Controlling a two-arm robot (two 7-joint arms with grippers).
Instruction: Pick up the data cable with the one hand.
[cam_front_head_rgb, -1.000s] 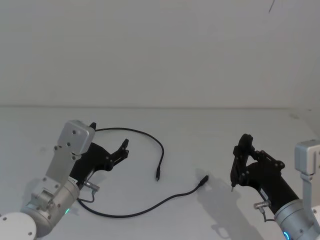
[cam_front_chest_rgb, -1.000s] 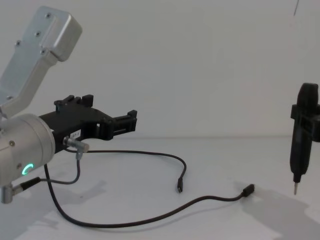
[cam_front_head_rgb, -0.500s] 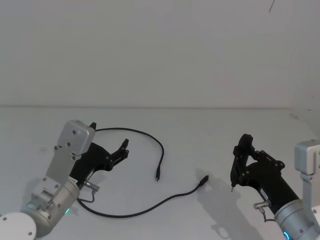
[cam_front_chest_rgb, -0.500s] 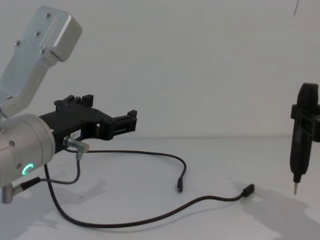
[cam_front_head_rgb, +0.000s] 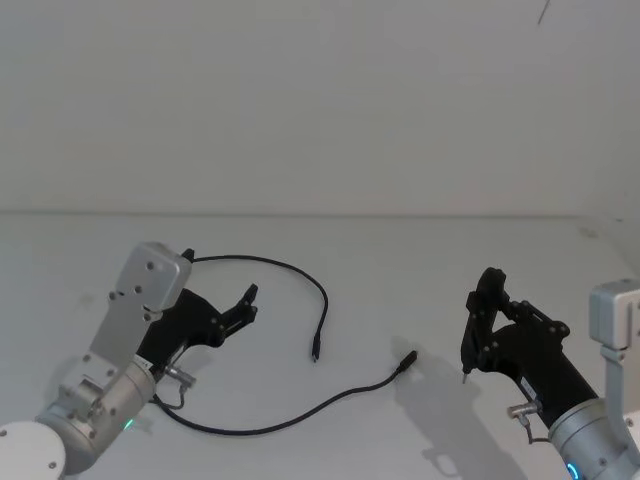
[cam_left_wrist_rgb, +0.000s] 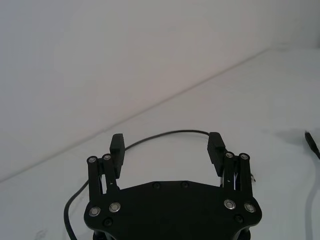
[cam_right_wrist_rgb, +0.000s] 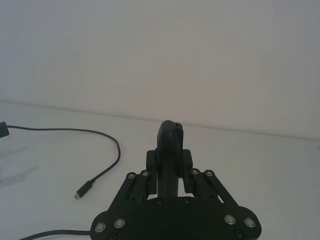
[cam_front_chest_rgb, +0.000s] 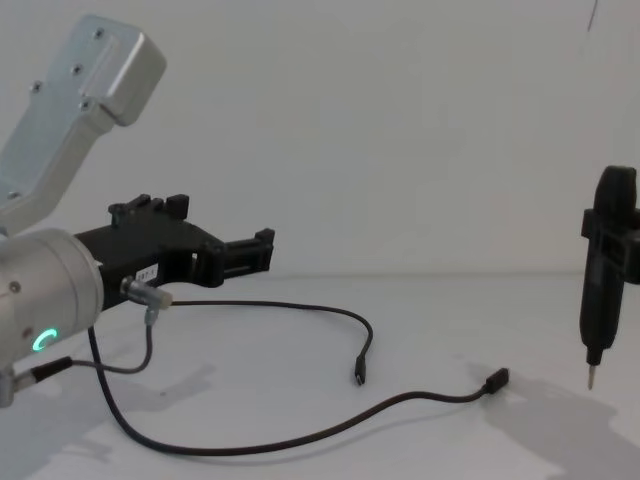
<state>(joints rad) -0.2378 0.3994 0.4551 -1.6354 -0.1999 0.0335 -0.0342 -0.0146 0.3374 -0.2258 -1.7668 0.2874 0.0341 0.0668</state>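
Black, long & thin, the data cable (cam_front_head_rgb: 406, 360) is lying flat on the white desk (cam_front_head_rgb: 400, 250) in a loose loop, w/ a small black plug at each end. Both plugs are resting near mid-desk, btwn the two arms & apart from each other. One is pointing back toward the robot; the other is sitting nearer the right arm. From the first plug the cord is arcing away & over to the left, running in under the left arm. From the second it's sweeping toward the robot & curving round to the left too, so the loop's bend is lying below that arm's wrist.

The left pincer (cam_left_wrist_rgb: 166, 145), black, angular, two-pronged plastic, is hanging above the desk on the left, over the loop's left side. Its fingers (cam_left_wrist_rgb: 117, 145) are standing wide apart w/ nothing btwn them. In the left wrist view the cord is curving across the desk beyond the fingertips. The chest view is showing a gap btwn pincer & cord, i.e. no grip on it. A fat silver cylinder (cam_front_chest_rgb: 55, 290) w/ a green glowing ring is joining on behind, & a short grey wire w/ a silver metal plug (cam_front_chest_rgb: 142, 291) is looping beneath it.

The right pincer (cam_right_wrist_rgb: 170, 161) is hanging over the desk's right side, well apart from the cable. Its fingers (cam_right_wrist_rgb: 186, 161) are pressing together on a slim black stick-shaped tool (cam_front_chest_rgb: 598, 270) w/ a thin metal tip, holding it approx. upright, tip pointing down.
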